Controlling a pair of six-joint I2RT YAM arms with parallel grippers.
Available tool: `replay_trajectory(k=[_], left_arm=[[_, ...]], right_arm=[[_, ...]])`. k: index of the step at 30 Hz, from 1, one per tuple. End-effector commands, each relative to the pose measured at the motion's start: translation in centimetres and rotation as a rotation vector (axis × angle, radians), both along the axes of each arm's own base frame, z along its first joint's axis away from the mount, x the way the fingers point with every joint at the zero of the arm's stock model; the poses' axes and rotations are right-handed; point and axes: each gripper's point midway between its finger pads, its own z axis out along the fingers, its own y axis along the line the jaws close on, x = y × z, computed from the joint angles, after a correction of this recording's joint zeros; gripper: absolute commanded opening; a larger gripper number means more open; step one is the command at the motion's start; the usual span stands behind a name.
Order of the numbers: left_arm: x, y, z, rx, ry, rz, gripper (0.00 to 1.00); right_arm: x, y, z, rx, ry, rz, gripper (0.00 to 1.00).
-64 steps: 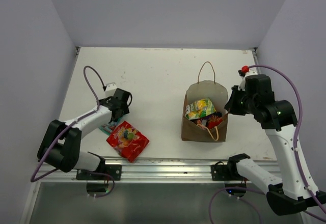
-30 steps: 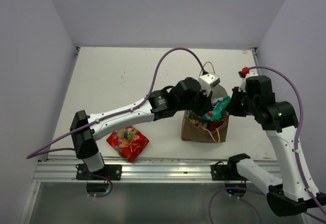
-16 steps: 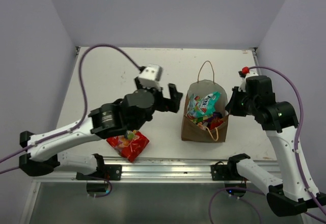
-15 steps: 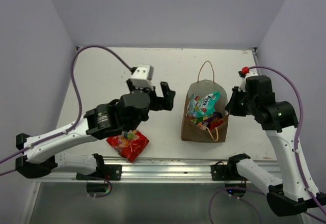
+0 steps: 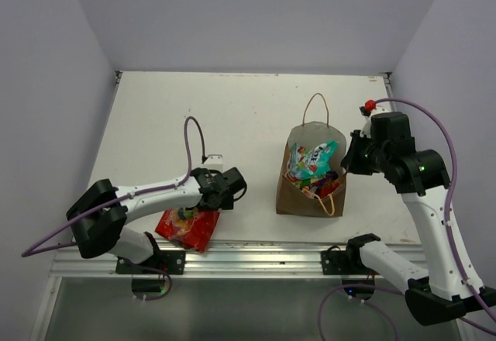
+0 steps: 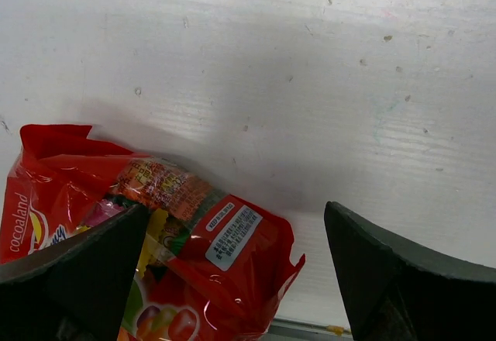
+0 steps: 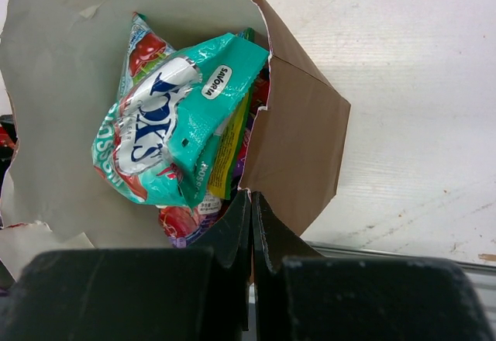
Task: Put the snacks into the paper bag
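Well to the left of the paper bag (image 5: 294,194), we are seeing one red candy packet (image 5: 184,229) lying flat on the white counter (image 5: 232,116), close to the near edge and apart from the bag. Just above that packet, on its bag-ward side, the left fingers (image 5: 222,189) are pointing down at the counter and standing spread wide, gripping nothing. In the left wrist view the packet's crinkled corner, with its white label, is showing between them. We cannot tell whether the fingers are touching it.

The paper bag itself is standing upright on the counter with its mouth open. One thin loop handle (image 5: 314,108) is rising from the far rim and another (image 5: 332,200) is hanging over the near wall. Inside the bag the snacks are piling up. A teal packet (image 7: 186,116) is lying on top and leaning toward the bag's right wall, a yellow-green packet (image 7: 227,146) is showing edge-on just beneath it, and red packets (image 7: 143,50) are peeking out around them.

At the bag's right wall, the right fingers (image 7: 250,221) are pressing together on the rim, one inside and one outside the brown paper, pinching the bag there.
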Motion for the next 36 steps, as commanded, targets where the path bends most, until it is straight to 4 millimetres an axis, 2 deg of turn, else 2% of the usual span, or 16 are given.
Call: replay_trajectory(k=[1, 6, 10, 13, 21, 22, 24, 25, 26, 27, 28, 29, 30, 33, 34, 36], left_arm=[[-1.0, -0.2, -0.1, -0.077, 0.031, 0.070, 1.00], [-1.2, 0.5, 1.5, -0.073, -0.001, 0.118, 1.00], [-1.9, 0.3, 5.5, -0.101, -0.095, 0.158, 1.00], [-2.9, 0.4, 7.3, -0.074, -0.147, 0.156, 1.00], [-6.1, 1.7, 4.0, -0.064, -0.012, 0.172, 1.00], [-6.6, 2.4, 3.2, -0.051, 0.004, 0.179, 1.00], [-7.2, 2.3, 2.3, -0.096, 0.038, 0.188, 1.00], [-7.9, 3.3, 0.9, -0.070, 0.069, 0.177, 1.00], [-8.4, 3.4, 0.2, -0.082, 0.108, 0.172, 0.99], [-7.9, 3.0, -0.3, -0.115, 0.109, 0.180, 0.95], [-7.7, 3.3, -0.2, -0.098, 0.109, 0.181, 0.52], [-7.4, 3.2, -0.1, -0.096, 0.099, 0.169, 0.18], [-7.1, 3.0, 0.0, -0.091, 0.091, 0.163, 0.00], [-5.7, 2.2, 1.4, -0.066, 0.033, 0.122, 0.00], [-4.7, 0.9, 2.9, -0.087, -0.002, 0.105, 0.00], [-2.8, 0.1, 5.0, -0.048, -0.078, 0.071, 0.00]], right_arm=[[0.7, 1.2, 1.7, 0.045, -0.079, 0.056, 0.00], [0.8, 1.3, 1.7, 0.041, -0.076, 0.072, 0.00], [1.0, 1.8, 1.1, 0.057, -0.061, 0.089, 0.00], [1.3, 2.2, 0.9, 0.071, -0.056, 0.101, 0.00], [1.9, 2.4, 1.0, 0.067, -0.062, 0.109, 0.00], [1.9, 2.3, 1.0, 0.063, -0.062, 0.109, 0.00], [1.8, 2.2, 0.9, 0.056, -0.062, 0.107, 0.00], [1.8, 2.2, 0.9, 0.056, -0.065, 0.108, 0.00], [1.8, 2.2, 0.9, 0.056, -0.065, 0.108, 0.00], [1.8, 2.2, 0.9, 0.057, -0.065, 0.111, 0.00], [1.8, 2.2, 1.0, 0.057, -0.068, 0.114, 0.00], [1.8, 2.3, 1.0, 0.059, -0.068, 0.116, 0.00], [1.9, 2.3, 1.0, 0.057, -0.067, 0.117, 0.00], [1.8, 2.3, 1.0, 0.060, -0.068, 0.120, 0.00], [1.8, 2.3, 1.0, 0.059, -0.068, 0.121, 0.00], [1.8, 2.2, 1.0, 0.055, -0.071, 0.119, 0.00]])
